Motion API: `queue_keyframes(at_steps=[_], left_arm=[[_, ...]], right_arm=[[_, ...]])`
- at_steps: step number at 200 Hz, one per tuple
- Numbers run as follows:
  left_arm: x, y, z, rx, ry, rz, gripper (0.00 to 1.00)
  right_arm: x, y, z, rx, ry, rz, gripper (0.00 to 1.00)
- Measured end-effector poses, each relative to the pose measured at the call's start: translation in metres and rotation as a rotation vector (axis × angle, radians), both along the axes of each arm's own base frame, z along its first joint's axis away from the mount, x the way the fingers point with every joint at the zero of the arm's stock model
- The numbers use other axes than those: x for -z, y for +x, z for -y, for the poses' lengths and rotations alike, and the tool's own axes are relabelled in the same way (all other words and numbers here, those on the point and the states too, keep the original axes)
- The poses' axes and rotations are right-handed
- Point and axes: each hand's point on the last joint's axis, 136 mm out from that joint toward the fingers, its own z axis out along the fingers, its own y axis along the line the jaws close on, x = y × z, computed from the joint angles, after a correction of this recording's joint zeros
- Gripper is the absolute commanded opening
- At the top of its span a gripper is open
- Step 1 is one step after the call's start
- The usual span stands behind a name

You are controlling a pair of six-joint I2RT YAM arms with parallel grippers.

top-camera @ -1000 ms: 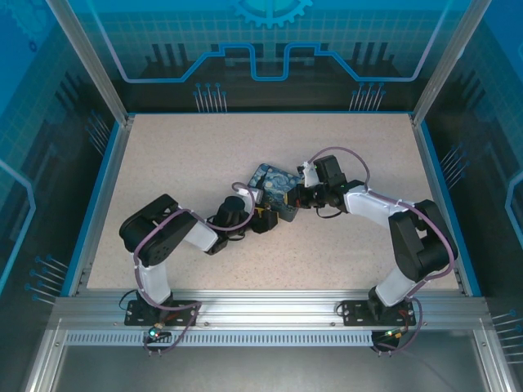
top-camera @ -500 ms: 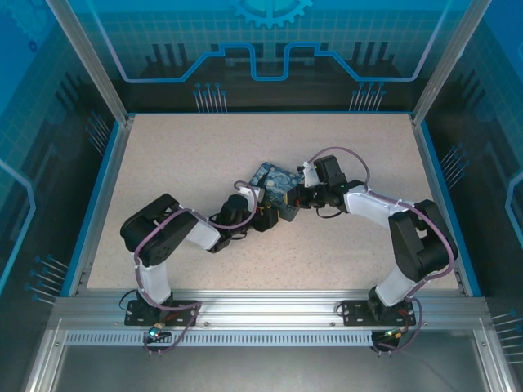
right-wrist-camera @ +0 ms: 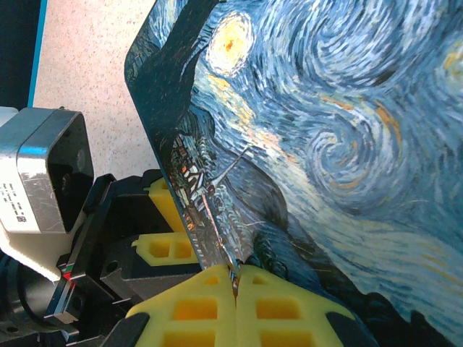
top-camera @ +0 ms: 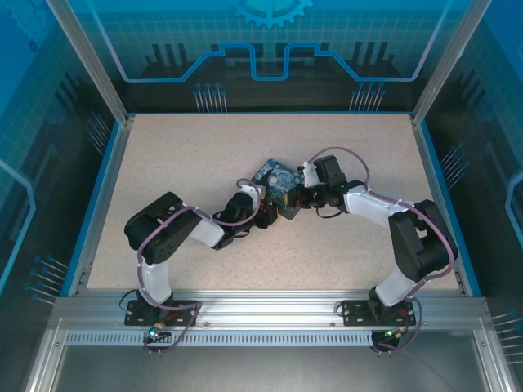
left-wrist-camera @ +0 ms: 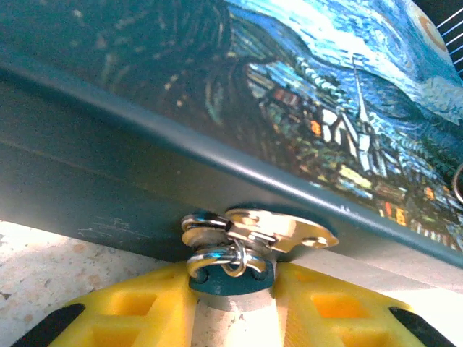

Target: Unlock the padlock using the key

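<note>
Two grippers meet at the painted tin point(right-wrist-camera: 347, 130). The left gripper point(left-wrist-camera: 233, 311) hugs the padlock point(left-wrist-camera: 230, 282), likely steadying it, though I cannot tell if it grips. The right gripper point(right-wrist-camera: 235, 278) is pinched fully closed, its contents unclear.

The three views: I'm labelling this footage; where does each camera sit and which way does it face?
Top external: above and behind the bases, looking down at the table; left arm and right arm.
Left wrist: faces the tin's side and the padlock; yellow fingers flank it.
Right wrist: faces the tin's painted lid; yellow fingers together.
Shared: the tin, in all three.
</note>
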Motion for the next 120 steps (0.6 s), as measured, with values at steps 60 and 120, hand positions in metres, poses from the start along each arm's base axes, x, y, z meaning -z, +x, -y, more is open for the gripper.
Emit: queue_keyframes(at_steps=[60, 120], left_arm=[[0.001, -0.001, -0.002, -0.014, 0.012, -0.026, 0.3], [-0.019, -0.007, -0.008, -0.092, -0.028, -0.159, 0.18]], right_arm=[[-0.007, -0.004, 0.005, 0.002, -0.012, 0.025, 0.0], [-0.061, -0.016, 0.023, -0.015, -0.036, 0.22, 0.0]])
